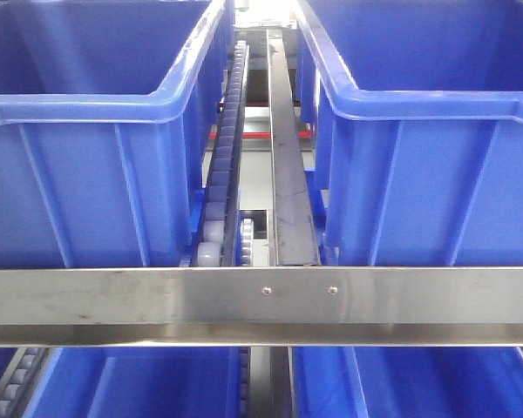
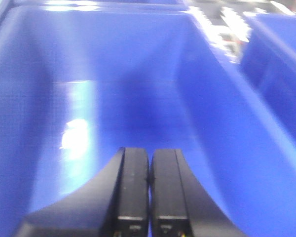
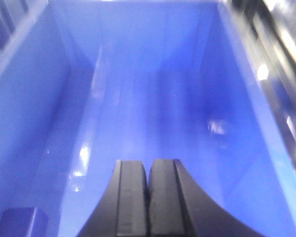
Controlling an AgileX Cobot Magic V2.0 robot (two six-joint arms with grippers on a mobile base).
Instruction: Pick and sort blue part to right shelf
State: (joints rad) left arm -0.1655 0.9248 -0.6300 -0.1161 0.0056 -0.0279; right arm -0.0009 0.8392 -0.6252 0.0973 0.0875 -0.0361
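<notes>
We saw a dark blue block, likely the blue part (image 3: 20,221), low-left of the right gripper (image 3: 148,197) inside a shelf bin (image 3: 266,163); both grippers' fingers, left gripper (image 2: 149,197) included, were pressed together, empty.

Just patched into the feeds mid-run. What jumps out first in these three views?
Big open blue bins fill the front view on either side of a steel front rail, with a roller track running back between them. Each wrist view looks down into a blue bin, with the left hand and the right hand both shut and holding nothing. A dark blue block shows in the bottom-left corner of the right wrist view, too blurred to identify.
</notes>
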